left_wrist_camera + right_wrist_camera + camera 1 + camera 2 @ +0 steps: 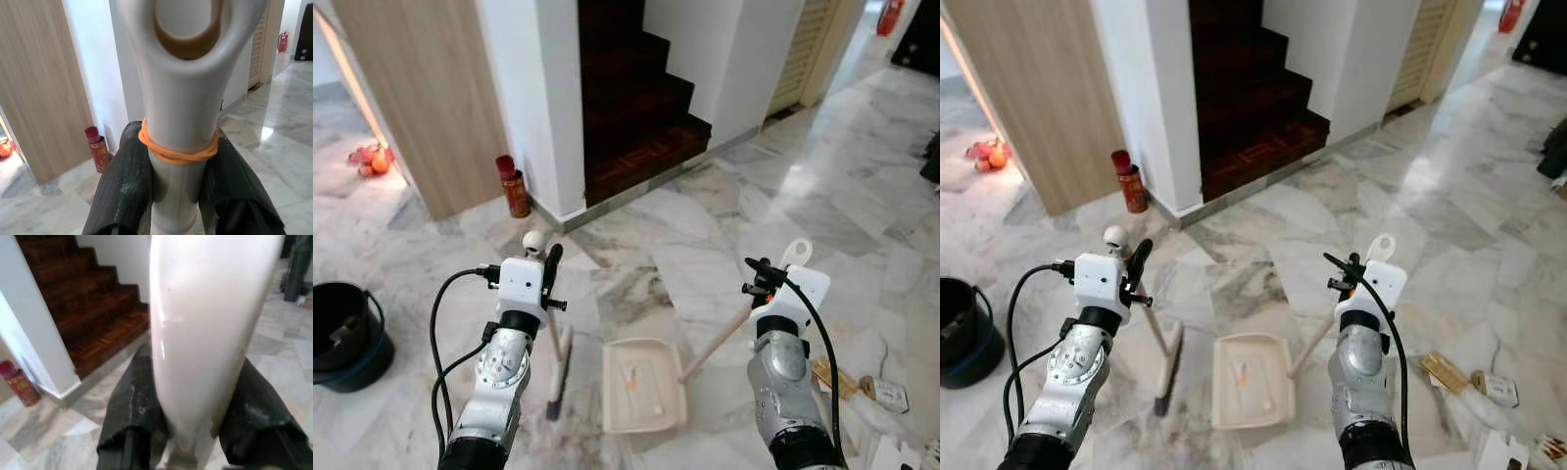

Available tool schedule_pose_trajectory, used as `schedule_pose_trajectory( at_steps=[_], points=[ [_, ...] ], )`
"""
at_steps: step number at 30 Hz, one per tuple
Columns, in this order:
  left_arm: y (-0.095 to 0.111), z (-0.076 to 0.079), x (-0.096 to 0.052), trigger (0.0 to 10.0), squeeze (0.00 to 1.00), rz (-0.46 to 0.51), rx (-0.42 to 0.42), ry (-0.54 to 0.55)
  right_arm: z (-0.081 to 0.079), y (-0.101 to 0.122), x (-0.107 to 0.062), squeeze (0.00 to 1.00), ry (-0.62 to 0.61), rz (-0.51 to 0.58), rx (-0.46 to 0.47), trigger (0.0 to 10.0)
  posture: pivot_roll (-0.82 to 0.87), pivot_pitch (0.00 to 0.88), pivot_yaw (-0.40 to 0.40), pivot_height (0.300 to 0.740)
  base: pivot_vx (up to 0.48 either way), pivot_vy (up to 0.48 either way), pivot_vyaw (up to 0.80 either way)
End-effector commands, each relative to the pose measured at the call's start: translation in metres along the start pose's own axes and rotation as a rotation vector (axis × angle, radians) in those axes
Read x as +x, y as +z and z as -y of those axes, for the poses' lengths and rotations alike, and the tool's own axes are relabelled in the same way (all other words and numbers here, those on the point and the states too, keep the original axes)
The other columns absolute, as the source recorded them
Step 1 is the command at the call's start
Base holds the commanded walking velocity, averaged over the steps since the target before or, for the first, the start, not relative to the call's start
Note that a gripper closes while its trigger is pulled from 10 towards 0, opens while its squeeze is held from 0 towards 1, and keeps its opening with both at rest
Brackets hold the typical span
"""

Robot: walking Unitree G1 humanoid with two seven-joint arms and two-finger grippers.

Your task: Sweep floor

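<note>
My left gripper (551,266) is shut on the white broom handle (178,117), which carries an orange rubber band (176,152) between the black fingers (122,181). The broom (558,357) stands nearly upright with its dark bristle head on the marble floor in front of me. My right gripper (766,276) is shut on the cream handle (205,333) of the dustpan. That handle (717,343) slants down to the white dustpan tray (651,354), which lies flat on the floor beside the broom head, with a few small bits (631,378) in it.
A black bucket (347,338) stands on the floor at the left. A red can sits at the white wall corner beside dark wooden stairs (641,108). Scraps of litter (871,387) lie on the floor at the right. Open marble floor stretches ahead and to the right.
</note>
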State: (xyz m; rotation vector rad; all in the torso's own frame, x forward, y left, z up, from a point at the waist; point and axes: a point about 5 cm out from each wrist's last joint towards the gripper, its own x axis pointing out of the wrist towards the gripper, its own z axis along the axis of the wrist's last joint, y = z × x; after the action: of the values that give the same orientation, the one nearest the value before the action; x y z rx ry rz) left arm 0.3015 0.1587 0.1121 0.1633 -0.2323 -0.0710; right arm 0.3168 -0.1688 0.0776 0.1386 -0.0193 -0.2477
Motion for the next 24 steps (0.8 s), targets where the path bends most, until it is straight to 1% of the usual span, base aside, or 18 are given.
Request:
schedule_pose_trajectory(
  at_steps=[1,24],
  points=[
    [0.0113,0.0018,0.0051,10.0,0.00,0.052,0.011,-0.003,0.0027,0.0138,0.0061,0.00,-0.010,0.056,0.025,10.0,0.09,0.000,-0.041,0.740,0.000,0.300,0.00],
    [0.0105,0.0008,0.0044,10.0,0.00,0.047,0.011,0.001,-0.0013,0.0147,0.0057,0.00,0.009,0.061,0.025,10.0,0.10,0.000,-0.042,0.740,0.000,0.295,0.00]
  ],
)
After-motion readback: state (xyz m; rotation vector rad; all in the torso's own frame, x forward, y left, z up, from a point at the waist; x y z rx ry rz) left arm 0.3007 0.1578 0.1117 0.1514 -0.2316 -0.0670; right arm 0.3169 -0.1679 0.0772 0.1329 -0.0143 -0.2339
